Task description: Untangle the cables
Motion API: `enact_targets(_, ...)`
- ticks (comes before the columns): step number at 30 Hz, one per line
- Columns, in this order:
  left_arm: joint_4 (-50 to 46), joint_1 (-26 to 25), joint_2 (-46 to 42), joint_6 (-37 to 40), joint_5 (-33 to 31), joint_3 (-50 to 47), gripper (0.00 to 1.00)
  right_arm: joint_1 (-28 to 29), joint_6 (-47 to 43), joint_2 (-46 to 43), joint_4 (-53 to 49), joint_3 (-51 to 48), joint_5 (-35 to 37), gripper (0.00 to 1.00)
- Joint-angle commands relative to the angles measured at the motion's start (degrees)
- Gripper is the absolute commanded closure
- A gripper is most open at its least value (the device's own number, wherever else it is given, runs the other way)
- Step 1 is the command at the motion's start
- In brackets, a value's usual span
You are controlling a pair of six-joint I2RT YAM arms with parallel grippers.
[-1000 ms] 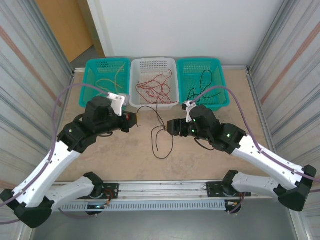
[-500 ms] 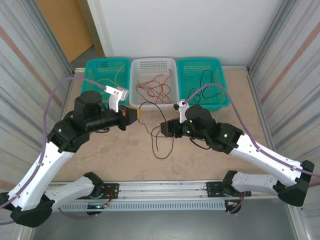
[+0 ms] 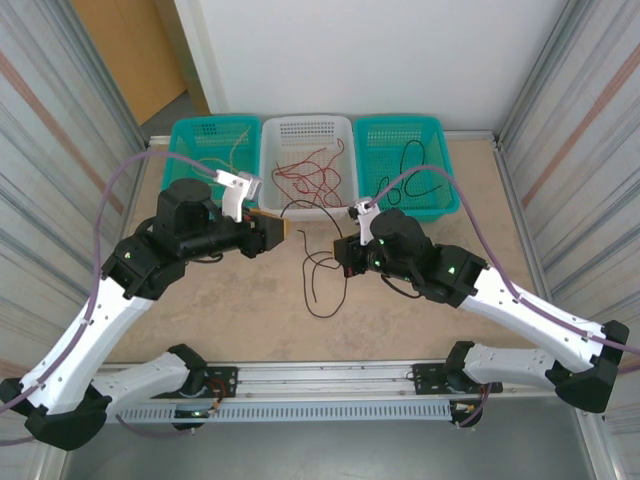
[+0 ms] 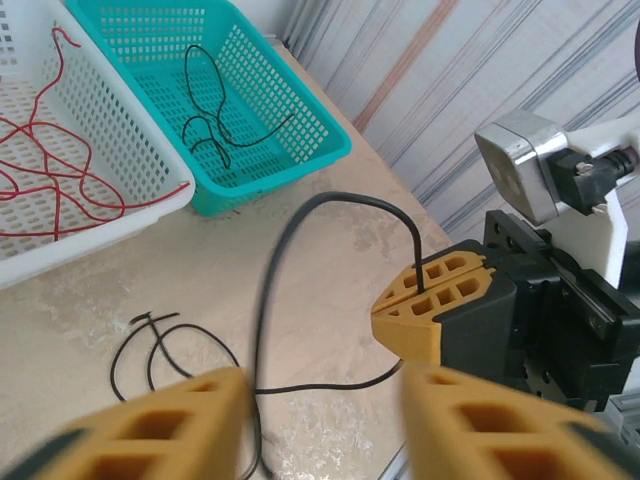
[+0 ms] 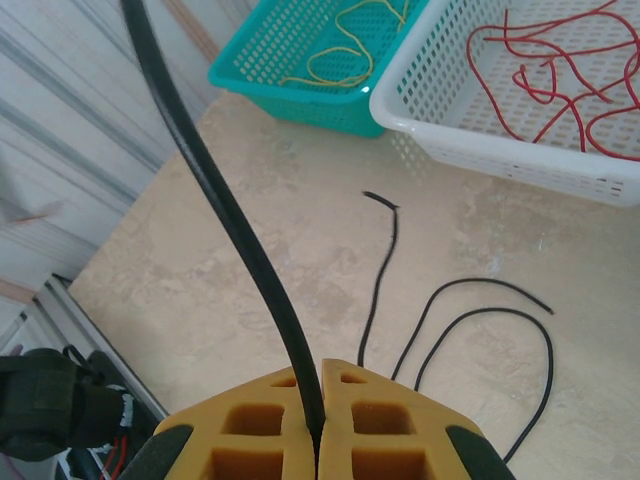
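**Top external view.** The left gripper (image 3: 272, 228) and right gripper (image 3: 343, 258) face each other above the beige tabletop (image 3: 200, 330), near three perforated plastic baskets. The white centre basket (image 3: 305, 123) holds red cables (image 3: 315, 178). The left teal basket (image 3: 200, 124) holds yellow-tan cables (image 3: 215, 160). The right teal basket (image 3: 400, 120) holds black cables (image 3: 412, 160). One thin, curly black cable (image 3: 320, 315) lies looped on the table between the grippers.

**Left wrist view.** The left gripper (image 4: 330, 420) has its yellow fingers spread apart and clamps nothing. The black cable (image 4: 330, 198) arches up into the right gripper (image 4: 432, 310).

**Right wrist view.** The right gripper (image 5: 318, 385) is closed on the black cable (image 5: 228, 205). Its slack rests on the table. Whether that slack is one strand or several cannot be determined.

**Progress.** Sorting by colour appears nearly complete. Judged remaining: free the held strand and deposit it in the right teal basket.
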Motion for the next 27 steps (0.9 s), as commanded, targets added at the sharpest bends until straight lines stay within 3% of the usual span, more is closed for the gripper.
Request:
enact_targets(1,2.3,0.2,-0.5,-0.2,-0.5,-1.2,0.31,0.3,0.2,-2.8,-0.4,1.5,1.2,1.00)
enact_targets(8,6.0,0.1,-0.4,-2.2,0.6,-6.7,0.26,-3.3,2.2,-5.8,-2.1,2.6,2.5,1.00)
enact_targets(15,13.9,-0.7,0.6,-7.8,7.7,-13.7,0.26,-10.7,6.8,-8.7,0.6,0.2,-3.8,1.00)
enact_targets(20,14.5,-3.8,1.6,-7.1,5.1,-14.5,0.25,-14.7,8.8,-9.4,1.6,-0.3,-6.7,1.00)
enact_targets(27,21.5,-5.5,4.3,-11.5,8.4,-17.5,0.27,-16.4,10.1,-9.7,3.1,-1.5,-8.5,1.00)
